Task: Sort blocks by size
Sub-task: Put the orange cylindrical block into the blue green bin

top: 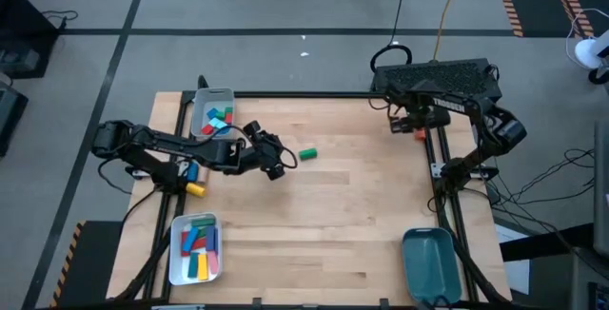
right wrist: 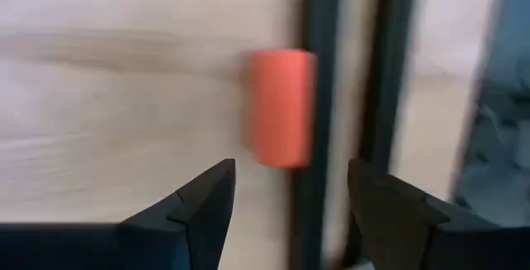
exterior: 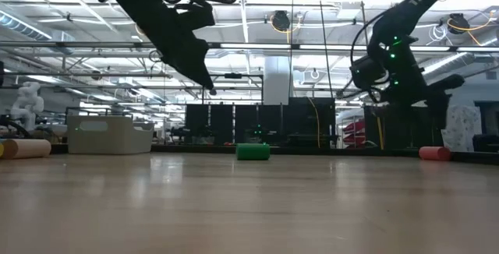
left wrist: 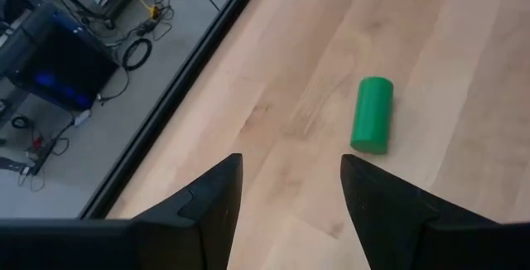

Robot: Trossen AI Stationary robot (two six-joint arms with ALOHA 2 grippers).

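Observation:
A green cylinder block (top: 306, 154) (left wrist: 372, 114) lies on its side on the wooden table, at mid-table toward the far edge. My left gripper (top: 282, 165) (left wrist: 290, 166) hovers open just left of it, touching nothing. An orange cylinder block (right wrist: 281, 107) (top: 419, 134) lies on its side against the black frame rail at the far right. My right gripper (right wrist: 290, 171) (top: 411, 127) stands open above it, pointing steeply down, with nothing between its fingers. In the low view the green block (exterior: 253, 151) and the orange one (exterior: 434, 153) both rest on the table.
A grey tray (top: 202, 118) with a few blocks stands at the far left. A white tray (top: 175, 253) with several long blocks sits at the near left, a teal tray (top: 430, 262) at the near right. Yellow and blue blocks (top: 193, 179) lie by the left rail.

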